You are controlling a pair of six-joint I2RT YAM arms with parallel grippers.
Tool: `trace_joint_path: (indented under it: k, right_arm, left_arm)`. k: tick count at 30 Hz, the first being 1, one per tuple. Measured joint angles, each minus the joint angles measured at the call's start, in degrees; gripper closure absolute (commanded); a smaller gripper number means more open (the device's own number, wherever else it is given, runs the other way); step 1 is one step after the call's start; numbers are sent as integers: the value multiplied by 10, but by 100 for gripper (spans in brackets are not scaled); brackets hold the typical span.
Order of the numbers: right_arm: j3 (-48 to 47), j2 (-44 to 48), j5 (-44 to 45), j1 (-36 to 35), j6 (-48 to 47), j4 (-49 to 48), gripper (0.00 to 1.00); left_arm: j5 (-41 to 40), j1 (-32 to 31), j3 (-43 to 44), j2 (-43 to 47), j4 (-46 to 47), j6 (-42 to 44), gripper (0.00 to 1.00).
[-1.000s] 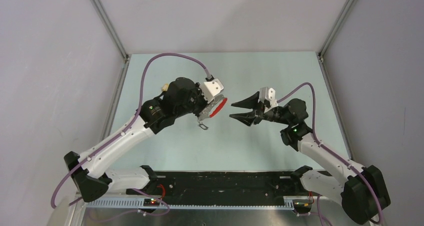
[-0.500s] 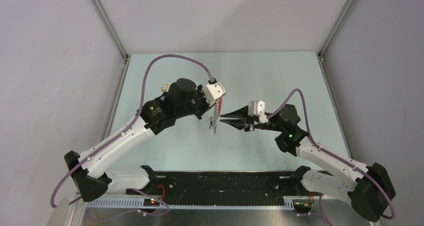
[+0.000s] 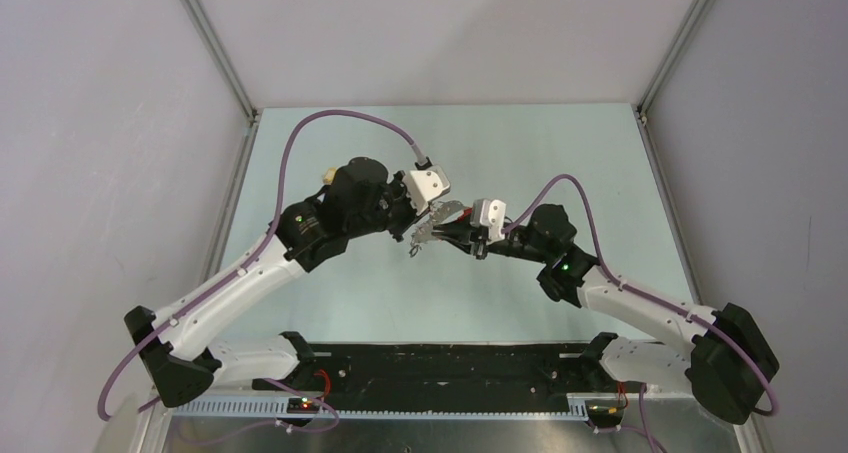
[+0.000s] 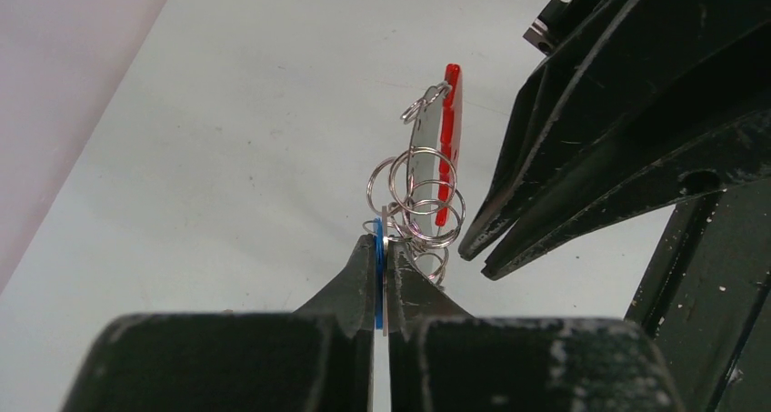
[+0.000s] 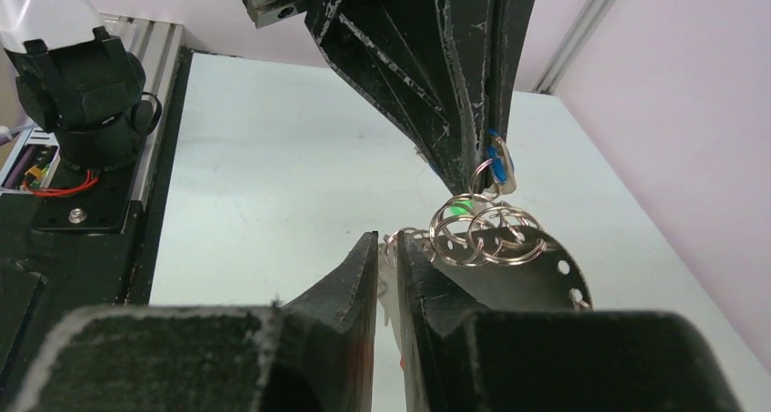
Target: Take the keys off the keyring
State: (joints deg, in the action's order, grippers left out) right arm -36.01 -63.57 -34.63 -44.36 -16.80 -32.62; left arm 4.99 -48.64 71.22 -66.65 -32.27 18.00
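Two hands meet in mid-air over the tabletop [image 4: 227, 157].

Left hand [image 4: 382, 245]: clamped tight on the keys [image 4: 378, 271], with a blue tag and a silvery blade pinched edge-on between its fingertips. Just past those fingertips the keyring [image 4: 414, 221] stands as a tangle of several thin overlapping loops. Beyond it, furthest from the grip, rises the red strap [image 4: 450, 121].

Right hand [image 5: 386, 241]: jaws drawn narrow with a slim gap between them, tips just beside the loops and off to one side of the left fingertips. Whether anything is caught in that gap cannot be told.

Risks, as judged:
- The left grip rests on thin flat edges. A sideways tug from the right hand could swivel or slip the bunch out, and it would fall to the tabletop below.
- The loops interlock, so a pull on one may drag the others and jam instead of freeing a key.
- Both sets of fingertips work very close together, and a small misjudgement could knock them against each other.

Containers: none in view, so nothing is on hand to receive freed keys.
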Motion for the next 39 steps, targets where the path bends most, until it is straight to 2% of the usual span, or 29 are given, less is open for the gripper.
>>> trace_joint_path:
  k: [9,11,33,39]
  right_arm:
    - [-5,-7,31,-10,-10,0,56]
    - [-5,-7,39,-12,-13,1,55]
    - [-4,2,104,-28,-42,6,56]
    - [-4,8,113,-32,-52,6,66]
  left_arm:
    - [15,-2,0,1,0,-4,100]
    - [15,-2,0,1,0,-5,100]
    - [44,-4,0,1,0,-5,100]
    - [50,-5,0,1,0,-5,100]
